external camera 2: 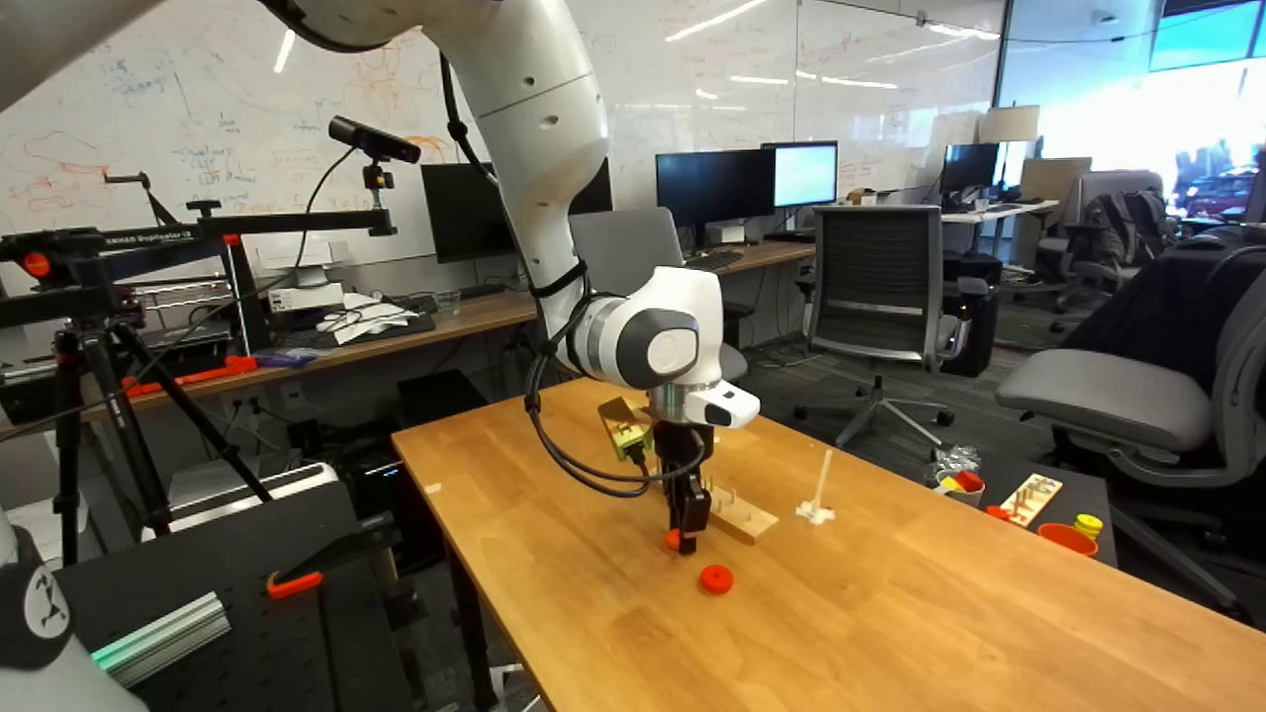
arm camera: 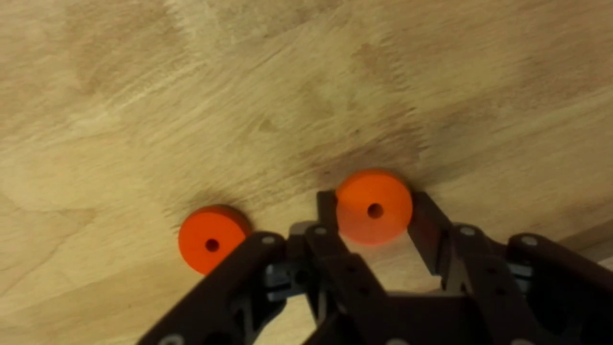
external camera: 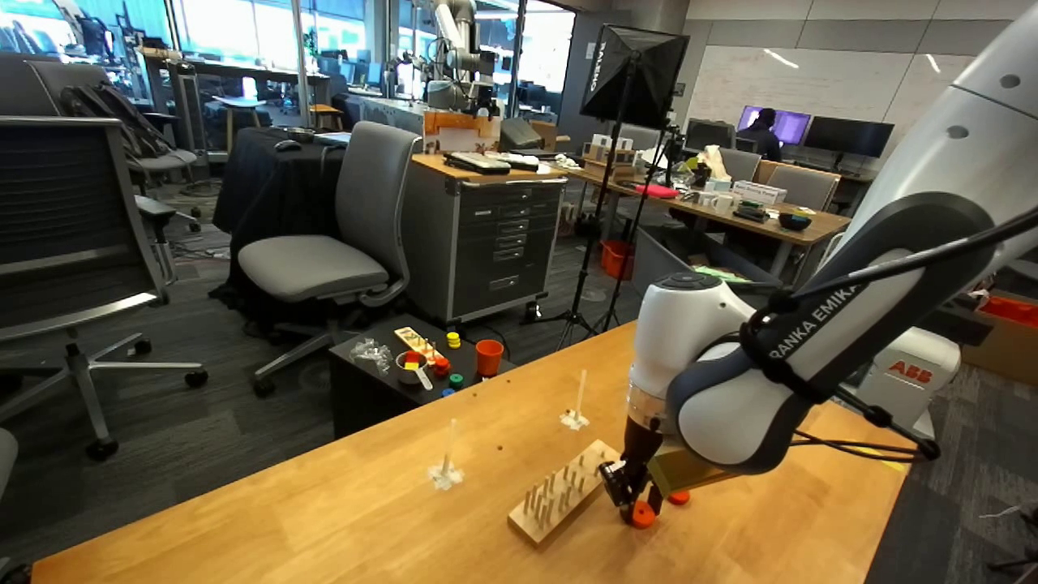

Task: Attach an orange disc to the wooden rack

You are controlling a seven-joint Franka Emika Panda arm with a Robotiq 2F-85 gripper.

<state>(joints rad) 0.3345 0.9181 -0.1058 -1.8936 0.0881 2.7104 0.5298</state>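
One orange disc point(arm camera: 373, 208) sits between the fingertips of my gripper point(arm camera: 374, 206) in the wrist view, with a finger touching each side. The gripper is shut on it at or just above the table; which, I cannot tell. This disc also shows in both exterior views point(external camera: 643, 514) point(external camera 2: 674, 541), partly hidden by a finger. A second, alike orange disc point(arm camera: 210, 242) lies on the table beside the gripper, also in both exterior views point(external camera: 679, 497) point(external camera 2: 716, 579). The wooden rack point(external camera: 565, 495) with its rows of pegs stands close beside the gripper, partly hidden behind it in an exterior view point(external camera 2: 747, 516).
Two thin white upright sticks point(external camera: 448, 446) point(external camera: 581, 396) are fixed to the table beyond the rack. A low black side table with an orange cup point(external camera: 489, 357) and coloured pieces stands past the table's edge. A cable loop point(external camera 2: 593, 480) hangs from the arm near the wrist.
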